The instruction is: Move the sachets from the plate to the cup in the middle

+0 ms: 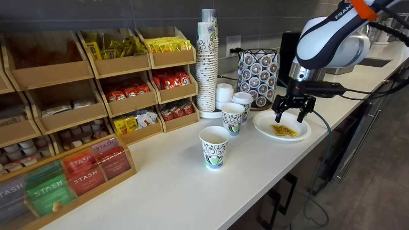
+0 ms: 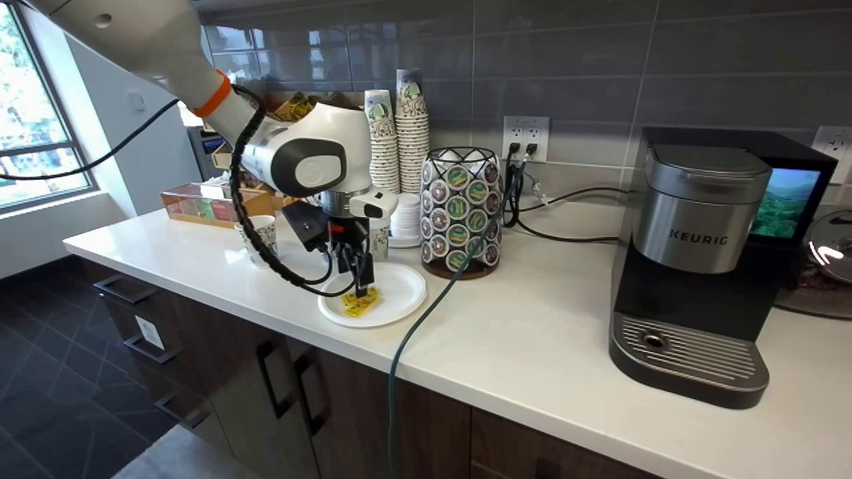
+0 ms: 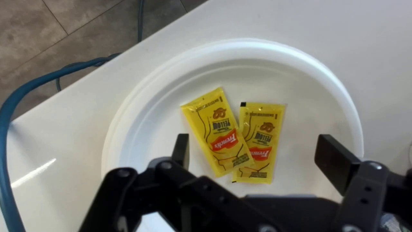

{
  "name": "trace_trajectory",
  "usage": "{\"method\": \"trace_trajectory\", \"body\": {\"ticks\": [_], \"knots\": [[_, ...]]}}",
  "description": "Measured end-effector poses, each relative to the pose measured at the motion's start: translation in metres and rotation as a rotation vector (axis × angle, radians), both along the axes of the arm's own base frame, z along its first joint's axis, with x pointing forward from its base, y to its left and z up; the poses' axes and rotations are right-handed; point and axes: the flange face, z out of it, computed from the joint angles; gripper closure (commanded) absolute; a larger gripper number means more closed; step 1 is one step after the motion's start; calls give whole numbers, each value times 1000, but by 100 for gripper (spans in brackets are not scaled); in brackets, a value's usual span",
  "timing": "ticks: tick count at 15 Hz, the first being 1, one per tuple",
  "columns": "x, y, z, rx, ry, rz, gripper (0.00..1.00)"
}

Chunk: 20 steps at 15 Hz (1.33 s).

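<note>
Two yellow mustard sachets (image 1: 283, 130) lie flat on the round white plate (image 1: 262, 124). In the wrist view the left sachet (image 3: 217, 132) overlaps the lower part of the right sachet (image 3: 267, 129). My gripper (image 1: 289, 118) is open and empty, pointing down above the plate. In the wrist view its fingers (image 3: 254, 146) stand wide apart on either side of the sachets, not touching them. The middle cup (image 1: 232, 117) is an upright, open patterned paper cup standing in a row of three.
An open paper cup (image 1: 214, 147) and a lidded cup (image 1: 245, 103) stand on either side of the middle cup. Behind are stacked cups (image 1: 206, 73), a pod rack (image 1: 260, 76) and wooden bins (image 1: 121, 64). A coffee machine (image 2: 699, 266) and a hanging blue-green cable (image 2: 426, 313) are also near.
</note>
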Motion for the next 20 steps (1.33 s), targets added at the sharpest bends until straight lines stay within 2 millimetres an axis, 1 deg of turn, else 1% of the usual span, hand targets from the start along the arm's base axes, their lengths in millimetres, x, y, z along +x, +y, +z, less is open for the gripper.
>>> {"method": "trace_trajectory", "body": {"ticks": [4, 7, 8, 9, 10, 11, 12, 13, 14, 15, 16, 17, 18, 19, 20], "knots": [[10, 0, -14, -9, -1, -3, 0], [12, -1, -25, -11, 10, -15, 4], [12, -2, -28, -12, 12, -18, 7], [13, -3, -31, -14, 12, -21, 7], [13, -3, -34, -16, 11, -23, 11], [13, -4, -36, -18, 10, -25, 13], [14, -5, -38, -20, 8, -26, 20], [15, -5, -38, -21, 7, -27, 19], [16, -5, -39, -22, 7, -29, 21], [18, -6, -39, -22, 6, -29, 29], [19, -6, -39, -23, 5, -31, 28], [20, -6, -39, -23, 4, -32, 31], [20, -7, -39, -24, 3, -33, 40], [21, -7, -38, -24, 1, -33, 39], [21, -7, -38, -24, 0, -33, 44]]}}
